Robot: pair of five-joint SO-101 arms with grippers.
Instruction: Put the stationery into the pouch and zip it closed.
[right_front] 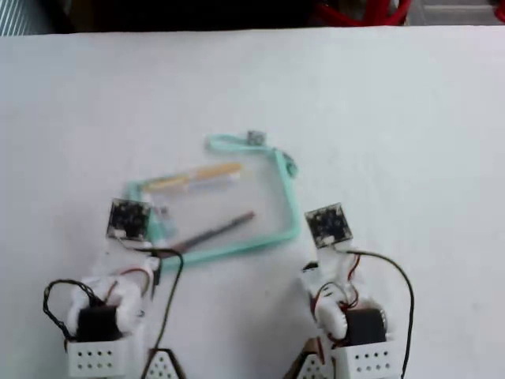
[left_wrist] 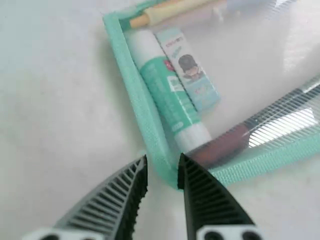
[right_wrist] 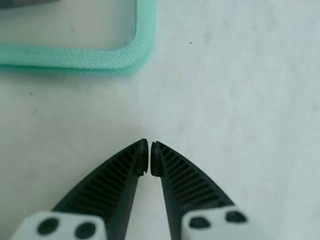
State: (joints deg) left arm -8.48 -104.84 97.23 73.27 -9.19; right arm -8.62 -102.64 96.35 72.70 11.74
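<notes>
Here's the clear pouch (right_front: 293, 207) with its mint-green trim, lying flat in the middle of the white counter (right_front: 394, 103), squarely between the two arms. Inside it, a yellow pen (right_front: 201, 175) runs along the far side and a dark pen (right_front: 217, 230) lies slantwise nearer the arms. A small grey zip pull (right_front: 254, 138) sits on the far edge.

Over to the left wrist view: the left claw (left_wrist: 162, 162) is down at the pouch's (left_wrist: 145, 115) near corner, released, its two tips parted with one on each side of the green trim. Just past that corner, through the clear wall, a green-and-white glue stick (left_wrist: 167, 95) lies alongside the trim. A small pale-blue packet (left_wrist: 192, 75) sits right beside it, the yellow pen (left_wrist: 165, 10) lies beyond both, and the dark pen's (left_wrist: 225, 145) reddish-brown end crosses by the glue stick's cap.

And the right claw (right_wrist: 149, 150): clenched, tips together with nothing between them, over bare counter. It sits apart from the pouch's (right_wrist: 100, 57) rounded corner.
</notes>
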